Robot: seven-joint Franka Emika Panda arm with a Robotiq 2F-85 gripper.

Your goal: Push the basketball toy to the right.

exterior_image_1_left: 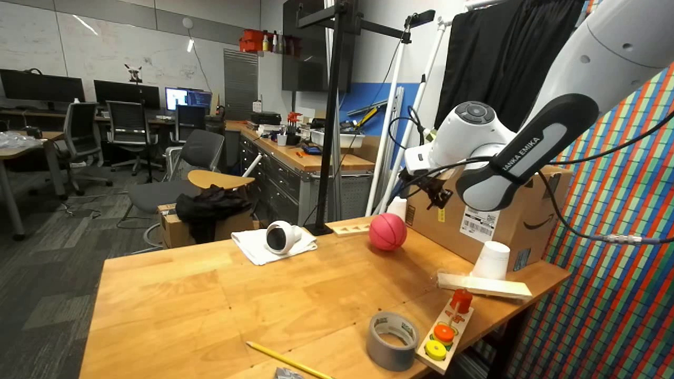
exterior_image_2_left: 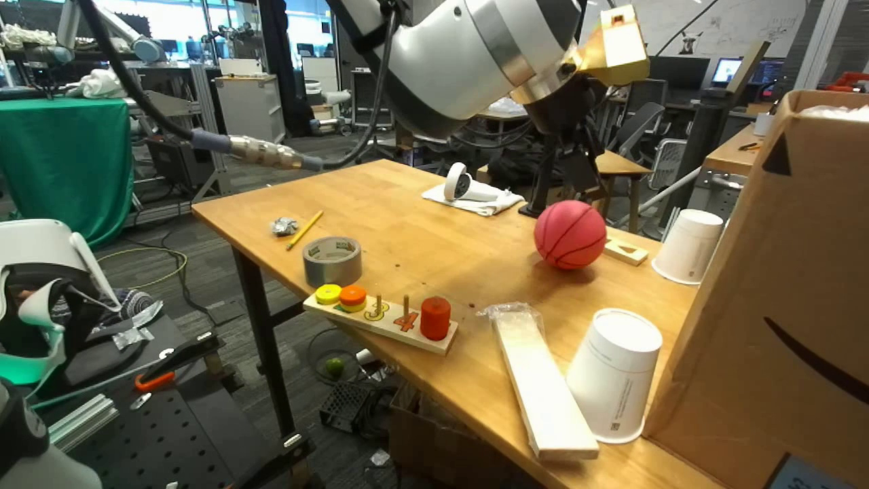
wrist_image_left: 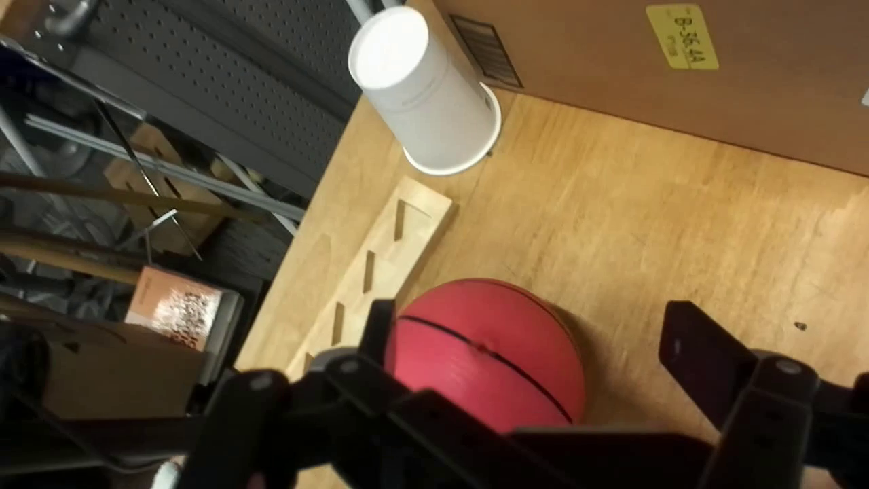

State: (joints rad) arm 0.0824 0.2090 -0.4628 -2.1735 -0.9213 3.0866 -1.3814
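Basketball toy [exterior_image_1_left: 388, 231] sits right of ctr on surface [exterior_image_1_left: 221, 295] in both exterior views. Wrist view: it's low ctr, pincer [wrist_image_left: 528, 333] spread, gripping nothing; prob. approach step, next needs lowering alongside, then nudging right w/ light contact.

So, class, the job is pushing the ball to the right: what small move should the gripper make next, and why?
Probably lower the open gripper slightly, so it could push the ball from the side: in both exterior views the gripper appears higher than the ball, and the wrist view shows its fingers wide apart.
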